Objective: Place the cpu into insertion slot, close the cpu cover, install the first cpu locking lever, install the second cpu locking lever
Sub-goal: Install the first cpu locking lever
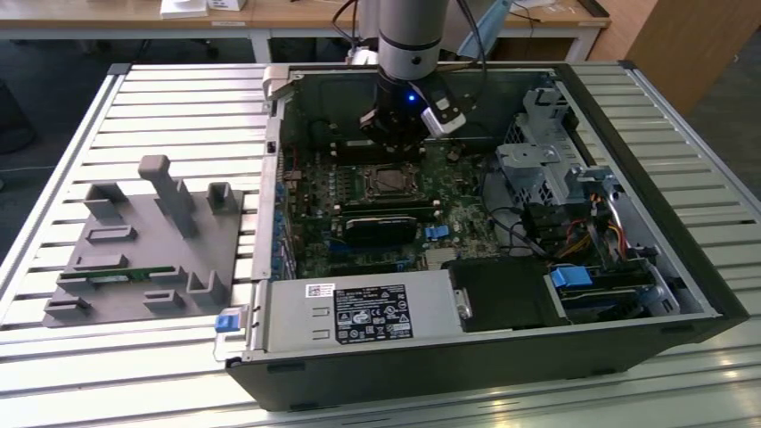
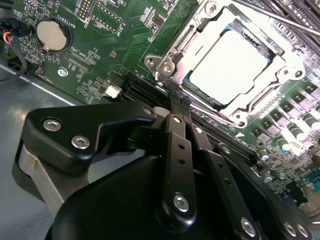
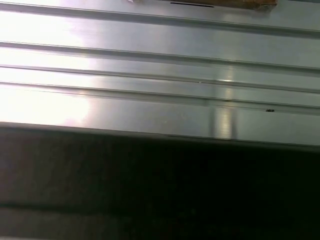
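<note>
cpu [image 2: 227, 67] seated in insertion slot [image 2: 280, 50], cpu cover [image 2: 175, 47] down over it.
claw [image 2: 176, 97] pinched narrow, holding nothing, just beside cover edge; chip looks light, stiff, fragile — grip by edges only.

Case: I see an open black computer tower case [image 1: 618, 294] lying on the slatted metal desk [image 1: 119, 357].
Fixture: a grey plastic holder tray [image 1: 143, 250] beside it, toward the exterior view's left.
Battery: round silver coin cell [image 2: 52, 34] on the green motherboard [image 2: 115, 45].
</note>
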Controlling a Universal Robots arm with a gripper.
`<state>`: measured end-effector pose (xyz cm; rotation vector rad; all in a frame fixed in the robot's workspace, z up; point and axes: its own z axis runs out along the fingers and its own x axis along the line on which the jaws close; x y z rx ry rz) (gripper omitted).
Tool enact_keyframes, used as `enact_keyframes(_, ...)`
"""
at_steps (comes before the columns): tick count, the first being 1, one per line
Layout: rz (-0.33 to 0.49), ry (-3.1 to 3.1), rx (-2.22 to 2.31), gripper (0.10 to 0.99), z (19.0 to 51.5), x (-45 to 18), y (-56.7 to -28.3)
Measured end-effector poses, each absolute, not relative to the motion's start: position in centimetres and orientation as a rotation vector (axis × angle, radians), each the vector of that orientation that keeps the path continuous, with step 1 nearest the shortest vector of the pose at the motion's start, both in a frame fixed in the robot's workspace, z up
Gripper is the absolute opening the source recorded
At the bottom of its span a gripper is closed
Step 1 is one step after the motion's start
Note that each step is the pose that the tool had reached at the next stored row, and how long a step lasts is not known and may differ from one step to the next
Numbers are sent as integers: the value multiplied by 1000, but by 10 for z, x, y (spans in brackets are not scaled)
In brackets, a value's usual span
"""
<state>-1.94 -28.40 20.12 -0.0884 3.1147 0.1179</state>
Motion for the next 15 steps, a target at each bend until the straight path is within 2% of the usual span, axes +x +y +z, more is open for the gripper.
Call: enact_keyframes(15,97,3116,-89,122,199,-19,-284)
